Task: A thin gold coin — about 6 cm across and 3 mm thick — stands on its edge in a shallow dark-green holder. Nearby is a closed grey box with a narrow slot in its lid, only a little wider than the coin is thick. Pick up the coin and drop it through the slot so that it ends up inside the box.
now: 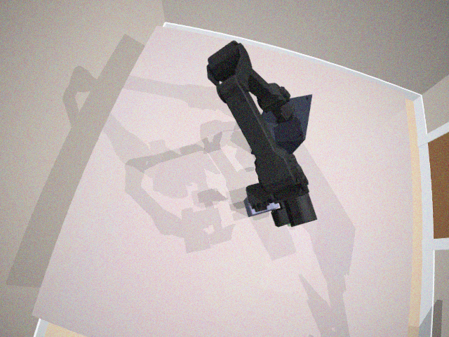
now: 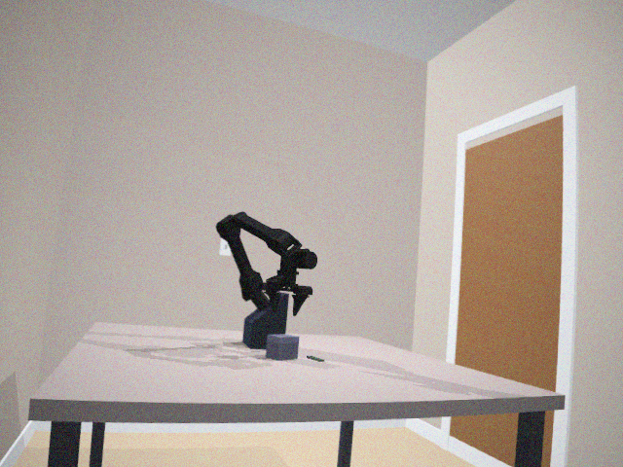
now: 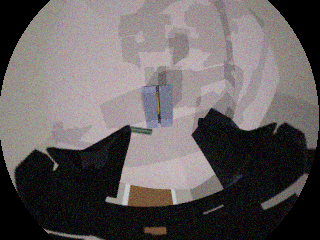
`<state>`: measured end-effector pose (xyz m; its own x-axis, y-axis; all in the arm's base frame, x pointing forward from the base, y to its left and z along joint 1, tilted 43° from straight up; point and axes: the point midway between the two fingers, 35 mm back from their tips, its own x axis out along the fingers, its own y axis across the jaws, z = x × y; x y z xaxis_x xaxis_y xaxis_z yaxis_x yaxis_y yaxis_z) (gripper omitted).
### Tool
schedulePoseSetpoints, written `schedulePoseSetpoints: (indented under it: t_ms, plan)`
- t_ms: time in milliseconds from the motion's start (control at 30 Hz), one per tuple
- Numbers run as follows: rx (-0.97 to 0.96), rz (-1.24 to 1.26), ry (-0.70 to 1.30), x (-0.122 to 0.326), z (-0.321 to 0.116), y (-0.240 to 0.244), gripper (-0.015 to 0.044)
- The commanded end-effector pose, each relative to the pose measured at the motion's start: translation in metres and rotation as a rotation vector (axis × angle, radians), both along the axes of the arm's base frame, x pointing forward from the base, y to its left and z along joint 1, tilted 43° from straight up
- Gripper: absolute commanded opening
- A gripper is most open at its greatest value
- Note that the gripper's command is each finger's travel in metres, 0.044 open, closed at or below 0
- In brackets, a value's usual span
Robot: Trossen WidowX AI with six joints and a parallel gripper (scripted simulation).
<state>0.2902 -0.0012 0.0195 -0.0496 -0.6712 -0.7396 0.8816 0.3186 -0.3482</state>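
The claw (image 3: 160,154) is seen spread wide, with nothing held between its fingers; the two dark fingers are seen at either side of the lower half of the wrist view. The claw is raised well above the tabletop (image 2: 151,372) and pointed downward.

Directly below the claw, the grey box (image 3: 158,104) is seen resting on the tabletop. A thin gold line is seen along the slot (image 3: 156,103) in the lid; this is taken to be the edge of the gold coin (image 3: 156,102), lying in the slot. How deep the coin sits cannot be told.

In the exterior view the grey box (image 2: 282,346) is seen below the claw (image 2: 297,296) and nearer the camera, apart from the fingers. In the top view only a corner of the box (image 1: 258,209) is visible beside the wrist; the rest is hidden under the arm.

The dark-green holder (image 2: 314,357) is seen as a low, flat strip on the tabletop, to the right of the box in the exterior view and near it but not touching. In the wrist view the holder (image 3: 142,131) is seen just beyond the tip of the finger on the image's left, near the box's near corner. No coin is seen on it.
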Motion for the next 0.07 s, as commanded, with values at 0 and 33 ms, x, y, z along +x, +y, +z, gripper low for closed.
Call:
schedulePoseSetpoints:
  t_ms: [0, 33]
  plan:
    - [0.004, -0.005, 0.000, -0.0005, 0.0001, 0.0007, 0.0440]
    - [0.004, -0.005, 0.000, -0.0005, 0.0001, 0.0007, 0.0440]
